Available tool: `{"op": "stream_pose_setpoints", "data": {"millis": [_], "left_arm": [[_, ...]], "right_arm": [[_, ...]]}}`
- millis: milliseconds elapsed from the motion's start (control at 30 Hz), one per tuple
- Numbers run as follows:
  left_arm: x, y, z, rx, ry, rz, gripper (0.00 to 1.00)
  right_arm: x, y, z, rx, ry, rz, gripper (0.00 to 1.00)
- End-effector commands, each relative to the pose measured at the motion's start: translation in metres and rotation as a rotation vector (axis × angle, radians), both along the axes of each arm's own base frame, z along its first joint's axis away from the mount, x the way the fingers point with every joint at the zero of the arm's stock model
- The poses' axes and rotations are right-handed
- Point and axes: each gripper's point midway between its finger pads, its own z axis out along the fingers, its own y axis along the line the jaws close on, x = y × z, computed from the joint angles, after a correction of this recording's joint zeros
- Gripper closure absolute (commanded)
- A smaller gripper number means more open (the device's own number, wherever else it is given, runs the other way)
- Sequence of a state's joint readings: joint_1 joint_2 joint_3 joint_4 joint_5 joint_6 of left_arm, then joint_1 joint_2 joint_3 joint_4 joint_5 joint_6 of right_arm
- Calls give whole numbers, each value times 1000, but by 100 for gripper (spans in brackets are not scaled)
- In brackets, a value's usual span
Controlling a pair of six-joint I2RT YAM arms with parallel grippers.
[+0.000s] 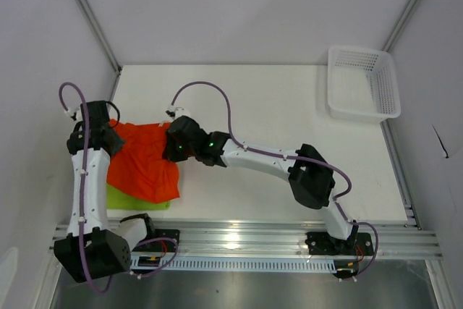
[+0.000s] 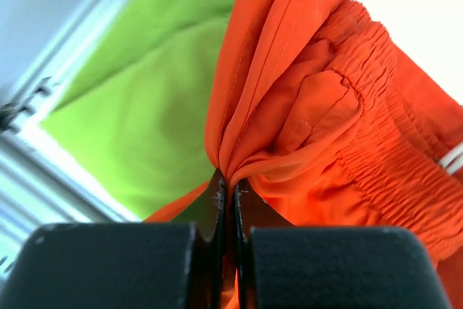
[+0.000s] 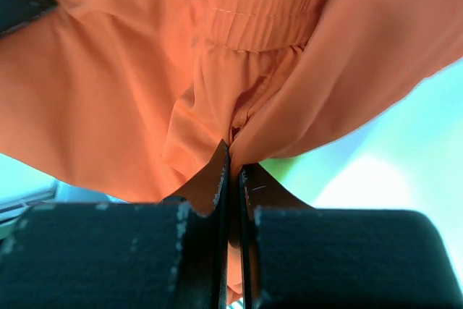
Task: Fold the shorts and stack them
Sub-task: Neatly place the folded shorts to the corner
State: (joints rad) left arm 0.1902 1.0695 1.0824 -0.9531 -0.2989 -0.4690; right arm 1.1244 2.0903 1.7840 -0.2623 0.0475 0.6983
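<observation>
A metal rail (image 1: 253,236) runs along the near edge of the white surface (image 1: 275,106), with both arm bases bolted to it. Just behind the rail, at the near left corner, the green shorts (image 1: 134,199) lie flat, their near edge almost on the edge of the surface. The left wall stands close beside them and beside the left arm, so there is little room on that side.

The orange shorts (image 1: 145,164) hang in the air above the green pair and cover most of it; only a green strip shows at the near side. The left gripper (image 2: 228,186) is closed tight on a bunched fold of the orange shorts at their left side, next to the gathered waistband, where a bit of white drawstring (image 2: 452,157) shows. The right gripper (image 3: 233,164) is likewise closed on a pinch of orange fabric at their far right corner. The cloth spans between the two grippers.

To the right of the shorts, the middle and right of the surface are open. A white mesh basket (image 1: 329,85) sits at the far right corner, well apart from the shorts.
</observation>
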Motion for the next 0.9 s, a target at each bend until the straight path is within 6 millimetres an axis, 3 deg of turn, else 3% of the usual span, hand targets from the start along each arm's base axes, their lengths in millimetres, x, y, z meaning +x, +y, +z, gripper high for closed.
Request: {"op": "stream_pose_setpoints", "data": {"millis": [0,100,167,333,500,633,700,733,767,833,867], "left_arm": [[-14,29,12,51,-5,39,100],[-13,41,0,24,-7,86,100],[-18,59,-8,24,14,155,100],[-15,78,-31,-33,35,216,100],[-20,87,-61,-67,99,251,100],[-23,93,-67,-93,130,272,100],[-21,92,-70,-111,127,261,87],[-20,91,-71,-118,129,256,77],[-20,93,-69,-115,125,265,47],[-22,94,-68,-117,122,275,31],[-22,94,-67,-116,122,277,17]], "right_arm": [[-3,36,36,105,-54,-28,100],[-10,53,30,130,-37,-16,100],[-13,58,18,118,-29,-21,100],[-14,64,-3,122,-16,-43,100],[-17,65,-28,104,19,-53,100],[-21,65,-52,90,67,-63,100],[-22,62,-63,87,90,-76,100],[-23,61,-68,81,95,-77,99],[-22,61,-70,78,99,-81,95],[-23,59,-74,65,105,-82,82],[-23,58,-75,62,105,-84,75]]}}
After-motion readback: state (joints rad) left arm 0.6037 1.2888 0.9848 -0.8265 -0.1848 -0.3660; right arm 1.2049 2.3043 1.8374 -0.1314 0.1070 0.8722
